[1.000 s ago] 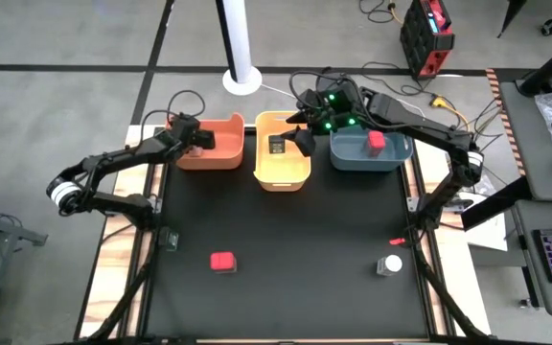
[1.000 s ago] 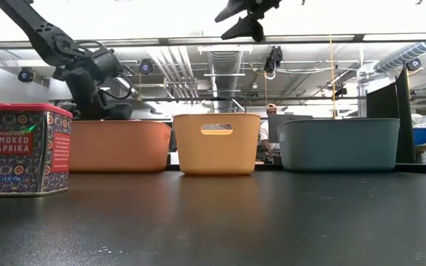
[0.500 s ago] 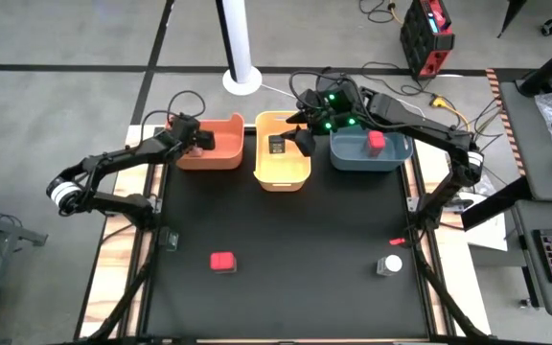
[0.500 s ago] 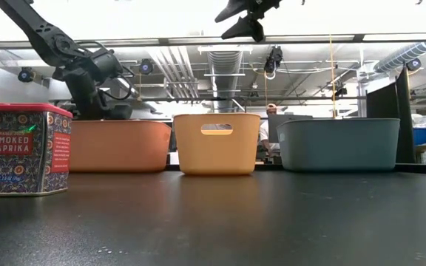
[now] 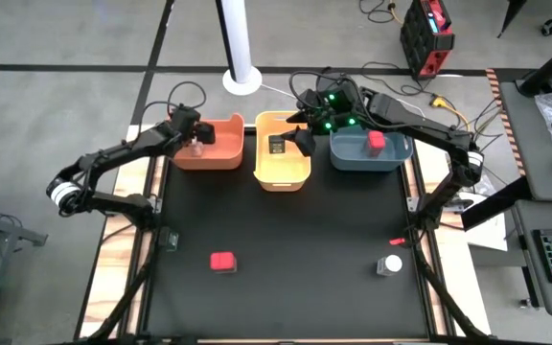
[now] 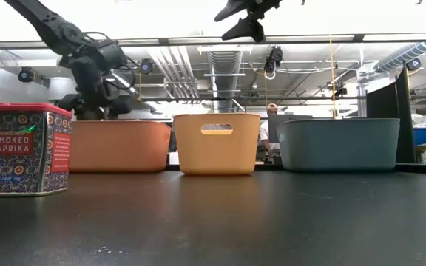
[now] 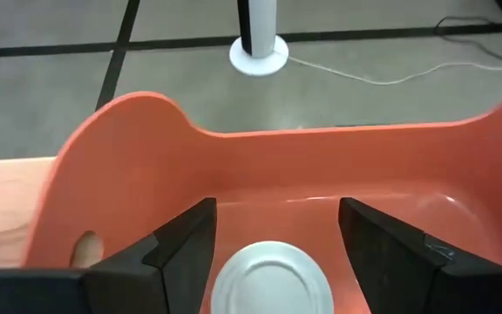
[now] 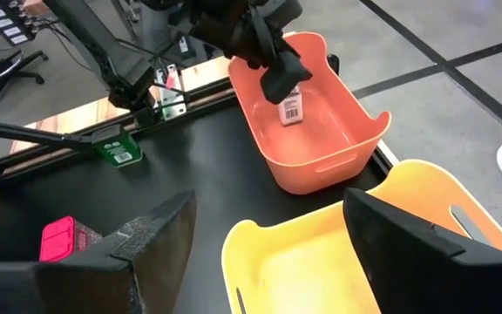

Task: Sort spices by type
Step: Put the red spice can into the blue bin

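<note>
The left claw (image 7: 268,253) hangs open over a white-capped jar (image 7: 269,281) in the orange bin (image 7: 129,166), holding nothing; lifting carelessly could clip the jar. The right claw (image 8: 268,235), open and empty, hovers above the yellow bin (image 8: 425,201).

Even, bright overhead light (ceiling washed out at table height), soft shadows, sharp focus
</note>
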Motion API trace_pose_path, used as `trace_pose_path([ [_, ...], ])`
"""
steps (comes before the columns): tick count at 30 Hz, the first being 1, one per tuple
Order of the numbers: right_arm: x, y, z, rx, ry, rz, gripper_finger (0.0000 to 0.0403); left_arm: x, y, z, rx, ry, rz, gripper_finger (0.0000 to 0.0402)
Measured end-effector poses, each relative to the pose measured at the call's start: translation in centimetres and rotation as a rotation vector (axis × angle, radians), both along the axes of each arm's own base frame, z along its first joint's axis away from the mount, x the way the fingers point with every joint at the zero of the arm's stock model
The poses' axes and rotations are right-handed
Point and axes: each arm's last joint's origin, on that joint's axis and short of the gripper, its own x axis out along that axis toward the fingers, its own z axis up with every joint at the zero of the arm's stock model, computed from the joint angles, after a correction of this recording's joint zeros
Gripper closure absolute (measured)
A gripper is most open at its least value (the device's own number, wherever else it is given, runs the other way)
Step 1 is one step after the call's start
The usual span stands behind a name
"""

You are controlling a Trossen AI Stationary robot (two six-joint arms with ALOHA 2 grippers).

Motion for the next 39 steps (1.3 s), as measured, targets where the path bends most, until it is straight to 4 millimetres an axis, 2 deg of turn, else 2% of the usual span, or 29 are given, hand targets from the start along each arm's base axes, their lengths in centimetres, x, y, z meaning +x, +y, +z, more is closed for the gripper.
trace_pose_path([
  [4, -0.1, 0.0, -0.1, 0.006, 0.014, 0.0, 0.0115, 0.2, -0.1, 1.5, -0.056, 0.031, -0.016, 0.0176],
  [7, -0.3, 0.1, -0.5, 0.025, 0.057, -0.001, 0.0111, 0.7, -0.5, 3.5, -0.111, 0.04, -0.063, 0.0176],
  [12, -1.1, 0.5, -1.1, 0.067, 0.153, 0.002, 0.0108, 3.2, -3.1, 8.0, -0.155, 0.016, -0.307, 0.0175],
  [15, -1.4, 1.1, -1.4, 0.081, 0.208, 0.025, 0.0113, 4.7, -6.2, 10.9, -0.205, 0.002, -0.55, 0.0175],
  [18, -1.8, 1.9, -1.4, 0.077, 0.251, 0.057, 0.012, 5.7, -10.5, 13.6, -0.296, -0.016, -0.829, 0.0175],
  [22, -2.3, 2.7, -1.3, 0.058, 0.287, 0.099, 0.0129, 6.3, -16.9, 15.2, -0.408, -0.008, -1.069, 0.0175],
  [26, -2.6, 3.3, -1.2, 0.055, 0.3, 0.119, 0.0135, 6.7, -23.6, 14.7, -0.472, -0.009, -1.225, 0.0175],
  [30, -2.6, 3.9, -1.3, 0.058, 0.316, 0.136, 0.0137, 6.7, -29.3, 12.9, -0.42, 0.047, -1.27, 0.0175],
  [32, -2.6, 4.1, -1.3, 0.057, 0.323, 0.147, 0.0136, 6.6, -30.7, 11.6, -0.41, 0.078, -1.222, 0.0175],
  [35, -2.5, 4.4, -1.3, 0.047, 0.323, 0.163, 0.0129, 6.8, -31.7, 9.2, -0.468, 0.129, -1.161, 0.0175],
  [39, -2.5, 4.4, -1.3, 0.044, 0.323, 0.164, 0.0119, 7.5, -32.7, 6.2, -0.514, 0.147, -1.187, 0.0175],
])
